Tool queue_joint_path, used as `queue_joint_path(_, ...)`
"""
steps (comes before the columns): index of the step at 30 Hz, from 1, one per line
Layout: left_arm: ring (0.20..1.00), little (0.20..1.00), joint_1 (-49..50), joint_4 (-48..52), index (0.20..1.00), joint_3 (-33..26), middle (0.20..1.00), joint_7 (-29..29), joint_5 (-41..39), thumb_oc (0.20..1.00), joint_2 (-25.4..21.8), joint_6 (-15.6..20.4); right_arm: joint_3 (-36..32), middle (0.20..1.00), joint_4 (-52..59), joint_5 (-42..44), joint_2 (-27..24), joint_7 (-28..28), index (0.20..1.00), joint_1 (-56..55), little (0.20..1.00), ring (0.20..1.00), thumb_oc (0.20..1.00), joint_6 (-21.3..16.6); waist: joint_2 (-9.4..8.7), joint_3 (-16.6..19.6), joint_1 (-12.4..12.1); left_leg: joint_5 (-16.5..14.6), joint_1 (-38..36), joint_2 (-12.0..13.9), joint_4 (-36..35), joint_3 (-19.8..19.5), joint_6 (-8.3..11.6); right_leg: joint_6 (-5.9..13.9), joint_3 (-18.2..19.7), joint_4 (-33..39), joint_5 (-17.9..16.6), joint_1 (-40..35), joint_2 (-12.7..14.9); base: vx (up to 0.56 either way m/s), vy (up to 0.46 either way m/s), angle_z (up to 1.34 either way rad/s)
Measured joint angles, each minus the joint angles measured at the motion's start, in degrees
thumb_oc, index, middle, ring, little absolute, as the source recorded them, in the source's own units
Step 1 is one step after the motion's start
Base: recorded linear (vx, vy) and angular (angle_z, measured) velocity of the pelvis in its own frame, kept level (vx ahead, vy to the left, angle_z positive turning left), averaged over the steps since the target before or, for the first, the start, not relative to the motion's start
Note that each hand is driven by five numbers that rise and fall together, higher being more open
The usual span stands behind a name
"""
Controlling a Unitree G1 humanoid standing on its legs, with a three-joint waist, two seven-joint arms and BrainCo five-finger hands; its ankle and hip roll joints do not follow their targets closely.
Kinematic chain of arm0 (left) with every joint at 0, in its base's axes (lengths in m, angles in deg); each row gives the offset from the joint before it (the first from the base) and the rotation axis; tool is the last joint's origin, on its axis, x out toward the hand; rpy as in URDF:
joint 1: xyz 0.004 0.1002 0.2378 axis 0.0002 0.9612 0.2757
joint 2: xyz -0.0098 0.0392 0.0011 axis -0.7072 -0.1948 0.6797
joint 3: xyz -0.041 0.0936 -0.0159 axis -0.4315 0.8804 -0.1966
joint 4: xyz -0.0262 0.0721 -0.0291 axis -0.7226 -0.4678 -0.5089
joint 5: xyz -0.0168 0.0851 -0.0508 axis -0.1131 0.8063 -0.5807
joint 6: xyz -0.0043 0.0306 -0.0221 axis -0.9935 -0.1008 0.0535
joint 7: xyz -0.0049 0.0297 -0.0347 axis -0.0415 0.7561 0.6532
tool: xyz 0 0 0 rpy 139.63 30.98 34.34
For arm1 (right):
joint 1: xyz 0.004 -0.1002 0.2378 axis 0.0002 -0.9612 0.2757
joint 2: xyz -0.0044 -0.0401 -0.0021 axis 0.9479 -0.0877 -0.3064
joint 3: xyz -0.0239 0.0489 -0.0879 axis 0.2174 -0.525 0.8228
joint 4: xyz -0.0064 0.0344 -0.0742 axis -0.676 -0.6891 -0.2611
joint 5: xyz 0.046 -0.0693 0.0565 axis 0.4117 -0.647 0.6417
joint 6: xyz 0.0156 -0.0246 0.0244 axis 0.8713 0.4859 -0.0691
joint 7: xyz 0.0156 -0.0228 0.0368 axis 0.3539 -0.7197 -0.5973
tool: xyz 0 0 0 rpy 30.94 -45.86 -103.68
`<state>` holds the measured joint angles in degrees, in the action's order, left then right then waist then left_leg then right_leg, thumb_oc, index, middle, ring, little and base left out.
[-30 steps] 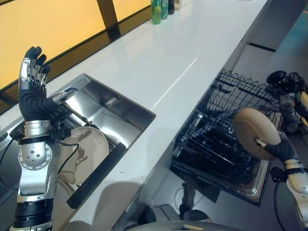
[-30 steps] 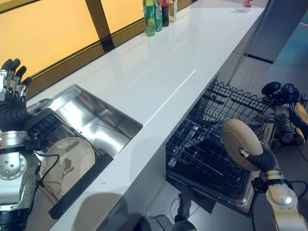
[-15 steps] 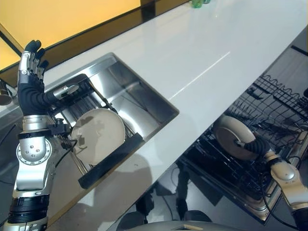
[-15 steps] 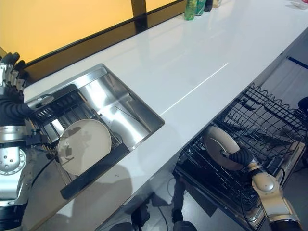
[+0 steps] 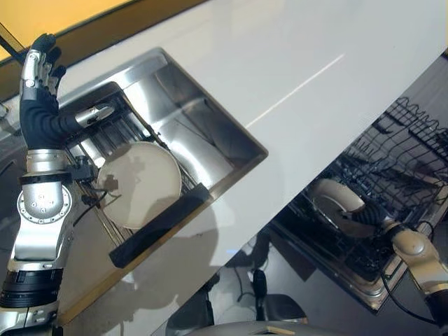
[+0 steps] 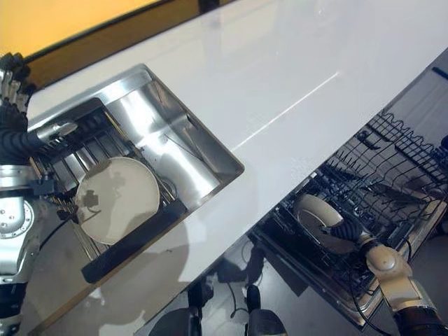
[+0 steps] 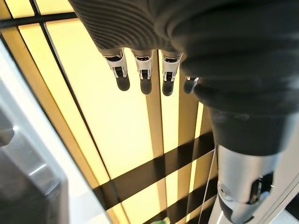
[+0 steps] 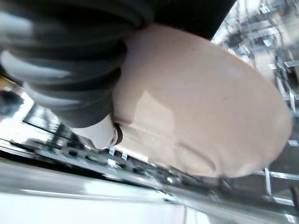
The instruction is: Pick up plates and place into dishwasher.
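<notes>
My right hand (image 5: 365, 218) holds a beige plate (image 5: 334, 199) by its edge, down inside the black wire rack (image 5: 402, 150) of the dishwasher below the counter. In the right wrist view the plate (image 8: 201, 112) sits against the thumb, with rack wires around it. A second beige plate (image 5: 138, 184) lies flat on the black drying rack inside the steel sink (image 5: 210, 122). My left hand (image 5: 38, 91) is raised above the sink's left end, fingers (image 7: 142, 70) straight, holding nothing.
The long white counter (image 5: 280, 63) runs from the sink toward the far right. A black bar (image 5: 159, 225) of the drying rack lies along the sink's near edge. Orange wall panels with dark strips (image 7: 140, 140) stand behind the counter.
The right hand has lowered the plate deeper into the dishwasher rack. The camera has swung downward, so the scene has shifted. The left hand stays raised.
</notes>
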<state>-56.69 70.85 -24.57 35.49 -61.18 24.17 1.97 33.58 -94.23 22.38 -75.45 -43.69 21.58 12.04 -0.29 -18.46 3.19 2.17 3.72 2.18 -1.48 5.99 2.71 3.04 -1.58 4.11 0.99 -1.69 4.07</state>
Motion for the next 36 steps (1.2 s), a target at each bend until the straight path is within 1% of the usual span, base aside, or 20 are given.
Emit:
queue_joint_path(2, 1.0, 1.0, -1.4, -0.1, 1.0, 0.8, 1.0, -0.9, 0.0, 1.0, -0.2, 0.1, 0.9, 0.2, -2.0, 0.9, -0.3, -0.2, 0.2, 2.2, 0.2, 0.2, 0.2, -0.3, 0.36, -1.4, 0.1, 0.0, 0.2, 0.1, 0.2, 0.0, 0.0, -0.07, 0.0, 0.0, -0.1, 0.1, 0.0, -0.14, -0.033, -0.01)
queue_joint_path(5, 1.0, 1.0, -4.0, -0.6, 1.0, 3.6, 1.0, -1.8, 0.0, 1.0, -1.3, 0.1, 3.3, 0.2, -5.2, 2.5, -1.8, -1.4, 0.2, 5.7, 0.2, 0.2, 0.2, -2.4, 0.41, -2.1, 0.5, 0.0, 1.3, 0.4, 0.6, 0.0, 0.07, -0.15, 0.0, -0.7, -0.1, 1.4, -0.1, -0.09, -0.031, -0.04)
queue_joint_path(9, 1.0, 1.0, -8.3, -2.4, 1.0, 6.3, 1.0, -2.8, 0.0, 1.0, -2.0, 0.1, 7.0, 0.2, -10.4, 4.6, -1.9, -1.4, 0.2, 10.1, 0.2, 0.2, 0.2, -4.9, 0.69, -2.7, 0.3, 0.0, 2.1, 0.4, 1.2, -0.3, 0.07, -0.23, -0.5, -0.9, -0.2, 1.9, -0.2, -0.07, -0.042, 0.03)
queue_joint_path(14, 1.0, 1.0, -9.4, -2.5, 1.0, 6.5, 1.0, -3.7, 0.0, 1.0, -2.1, 0.0, 8.4, 0.2, -12.9, 5.8, -1.6, -0.8, 0.2, 12.2, 0.2, 0.2, 0.2, -5.3, 1.22, -4.6, -0.1, 0.1, 2.4, 0.4, 1.5, -0.6, 0.08, -0.23, -0.6, -1.4, -0.2, 2.2, -0.2, -0.04, -0.022, 0.02)
queue_joint_path(17, 1.0, 1.0, -9.9, -2.6, 1.0, 6.5, 1.0, -4.1, 0.0, 1.0, -2.2, 0.0, 8.4, 0.2, -12.9, 6.7, -1.4, -0.3, 0.2, 12.5, 0.2, 0.2, 0.2, -6.1, 1.2, -4.7, 0.0, 0.1, 3.2, 0.5, 1.8, -0.7, 0.08, -0.23, -0.7, -1.7, -0.2, 3.0, -0.2, 0.0, 0.0, 0.0)
queue_joint_path(26, 1.0, 1.0, -11.6, -2.6, 1.0, 6.6, 1.0, -4.0, -0.1, 1.0, -2.2, 0.0, 8.4, 0.2, -13.2, 6.6, -1.0, 1.4, 0.2, 11.4, 0.2, 0.2, 0.2, -6.1, 1.07, -4.8, -1.0, 0.1, 2.5, 0.5, 1.9, -1.5, 0.08, -0.23, -1.5, -1.7, -0.2, 1.8, -0.3, 0.02, -0.018, 0.04)
queue_joint_path(31, 1.0, 1.0, -11.5, -2.6, 1.0, 6.2, 1.0, -3.5, -0.1, 1.0, -2.2, 0.0, 8.1, 0.2, -12.9, 5.8, -0.8, 1.5, 0.2, 9.9, 0.2, 0.2, 0.2, -5.6, 0.38, -5.0, -1.0, 0.1, 0.7, 0.5, 1.8, -1.6, 0.09, -0.23, -2.0, -1.5, -0.2, -0.3, -0.6, 0.07, -0.037, 0.04)
queue_joint_path(36, 1.0, 1.0, -11.4, -2.6, 1.0, 5.4, 1.0, -1.9, -0.1, 1.0, -2.2, 0.0, 7.6, 0.2, -12.8, 3.8, -0.6, 1.0, 0.2, 7.5, 0.2, 0.2, 0.2, -3.1, -0.97, -4.5, -1.1, 0.1, -0.2, 0.7, 1.9, -1.6, 0.19, -0.25, -2.1, -1.4, -0.2, -1.2, -0.8, 0.05, -0.035, 0.01)
